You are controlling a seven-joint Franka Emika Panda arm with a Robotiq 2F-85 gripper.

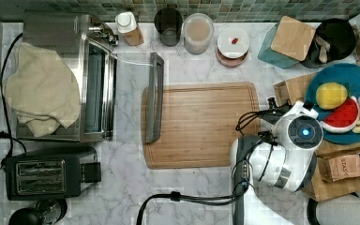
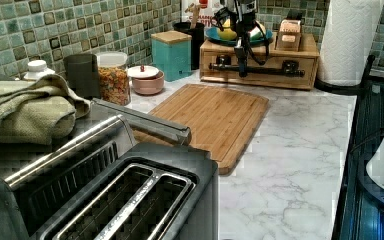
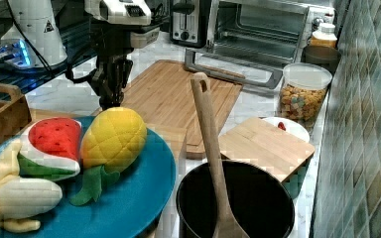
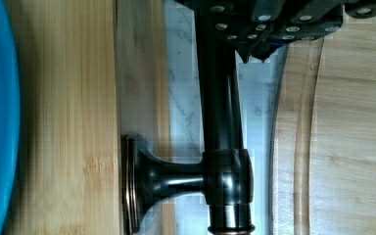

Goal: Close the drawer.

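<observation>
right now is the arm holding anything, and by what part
It is holding nothing; the closed gripper is at the drawer's dark bar handle, with both fingertips on the cutting-board side of the bar.

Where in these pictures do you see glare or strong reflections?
Top view: pale sheen on the steel toaster oven's roof. Left view: a bright band along the grey oven-door handle. Wrist view: soft highlights on the dark metal drawer handle. Right view: light reflects off the marble counter.
</observation>
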